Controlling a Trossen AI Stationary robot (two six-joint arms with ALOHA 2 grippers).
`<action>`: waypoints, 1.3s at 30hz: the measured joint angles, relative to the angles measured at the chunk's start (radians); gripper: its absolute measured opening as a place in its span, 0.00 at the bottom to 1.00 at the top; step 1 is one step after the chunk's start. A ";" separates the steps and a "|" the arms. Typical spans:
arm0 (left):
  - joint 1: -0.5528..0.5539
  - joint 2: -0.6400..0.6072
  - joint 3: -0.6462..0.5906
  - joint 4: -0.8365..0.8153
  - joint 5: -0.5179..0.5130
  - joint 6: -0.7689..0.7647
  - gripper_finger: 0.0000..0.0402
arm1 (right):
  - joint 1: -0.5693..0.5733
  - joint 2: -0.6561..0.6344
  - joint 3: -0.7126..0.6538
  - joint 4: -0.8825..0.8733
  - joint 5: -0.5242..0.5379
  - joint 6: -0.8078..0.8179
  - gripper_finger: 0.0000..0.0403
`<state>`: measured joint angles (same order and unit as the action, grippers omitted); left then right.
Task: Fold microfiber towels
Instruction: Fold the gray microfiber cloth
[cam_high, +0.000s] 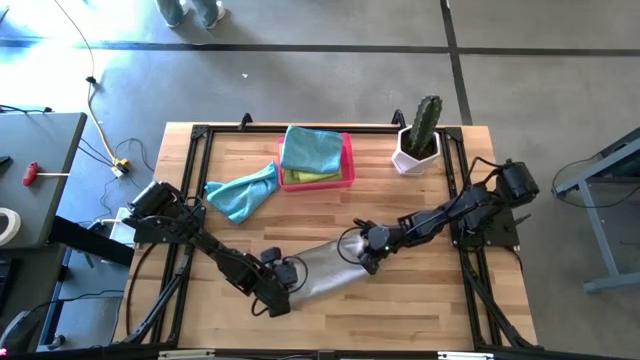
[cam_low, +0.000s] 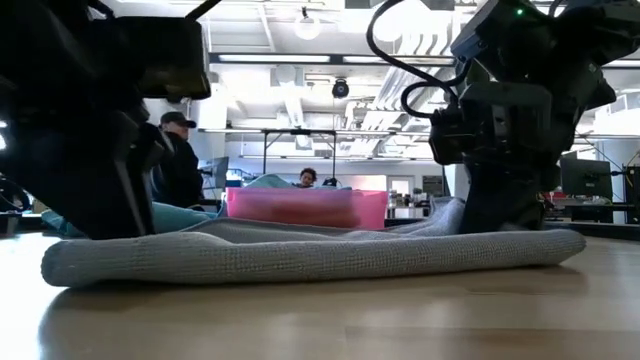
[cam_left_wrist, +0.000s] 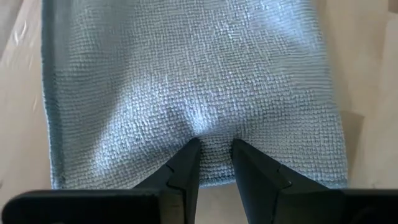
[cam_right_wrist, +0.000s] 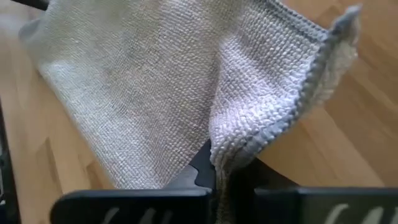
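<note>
Left gripper (cam_high: 283, 297) sits at the near-left end of the grey towel (cam_high: 325, 268), well in front of the pink tray (cam_high: 349, 160); its fingers (cam_left_wrist: 186, 168) stand narrow with a pucker of cloth bunched between their tips, so it looks pinched on that edge. From there the grey towel runs as a flat band up and rightward toward the tray. A crumpled teal towel (cam_high: 243, 192) lies just left of the tray, and another teal one (cam_high: 311, 148) rests on top of it over a strip of lime green (cam_high: 318, 177). Farther right, the right gripper (cam_high: 365, 252) is at the towel's other end, in front of the tray, clamped tight on a raised hemmed corner (cam_right_wrist: 273, 127).

The cloth looks light, limp and grippy rather than slick: it will drape and sag wherever it is unsupported, so corners and stitched hems are probably the best holds, since mid-panel pinches only gather a bump.

Only the wrist views show the actual bite on the fabric. The low view alone shows the towel lying doubled, with a rounded fold at its ends. The overhead alone gives the layout, including the potted cactus (cam_high: 420, 135) right of the tray.
</note>
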<state>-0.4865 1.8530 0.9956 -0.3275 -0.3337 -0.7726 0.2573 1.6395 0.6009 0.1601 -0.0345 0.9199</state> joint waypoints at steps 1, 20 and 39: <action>0.000 0.000 0.007 -0.001 0.000 0.011 0.22 | -0.002 -0.005 0.000 -0.014 0.000 0.000 0.02; -0.034 -0.004 0.112 -0.041 0.073 0.062 0.22 | -0.008 -0.095 0.352 -0.900 0.219 -0.034 0.00; -0.079 -0.006 0.113 -0.094 0.100 0.062 0.22 | 0.042 0.251 0.842 -1.160 0.192 -0.083 0.00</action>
<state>-0.5653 1.8466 1.1084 -0.4218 -0.2332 -0.7103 0.2991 1.8906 1.4428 -1.0003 0.1578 0.8369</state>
